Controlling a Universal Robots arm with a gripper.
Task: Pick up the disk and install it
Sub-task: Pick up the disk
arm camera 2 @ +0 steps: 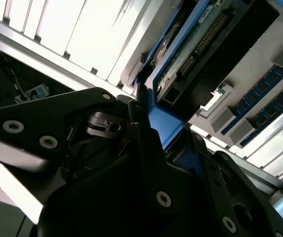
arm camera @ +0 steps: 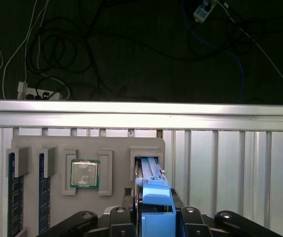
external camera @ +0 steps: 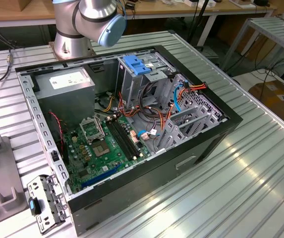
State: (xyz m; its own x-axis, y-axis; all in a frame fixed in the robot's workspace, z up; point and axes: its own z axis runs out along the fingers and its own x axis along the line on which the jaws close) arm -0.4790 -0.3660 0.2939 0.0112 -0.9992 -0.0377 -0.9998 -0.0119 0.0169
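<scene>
The disk [arm camera: 151, 170] stands on edge in a slot of a grey holder tray [arm camera: 116, 148], its bright blue carrier [arm camera: 156, 210] facing the camera in the first wrist view. In the second wrist view the disk [arm camera 2: 195, 44] shows its circuit board and blue rail. My gripper [arm camera 2: 163, 123] straddles the carrier's end, a dark finger [arm camera 2: 141, 123] pressed against each side of the blue plastic, shut on it. In the first wrist view the gripper [arm camera: 155, 200] sits at the carrier's near end.
The grey tray also holds a processor [arm camera: 85, 174] and memory sticks [arm camera: 13, 192]. In the exterior view, an open computer case [external camera: 221, 119] lies on the ribbed metal table, with a drive cage topped by a blue latch [external camera: 137, 64]. The arm's base [external camera: 72, 39] stands behind it.
</scene>
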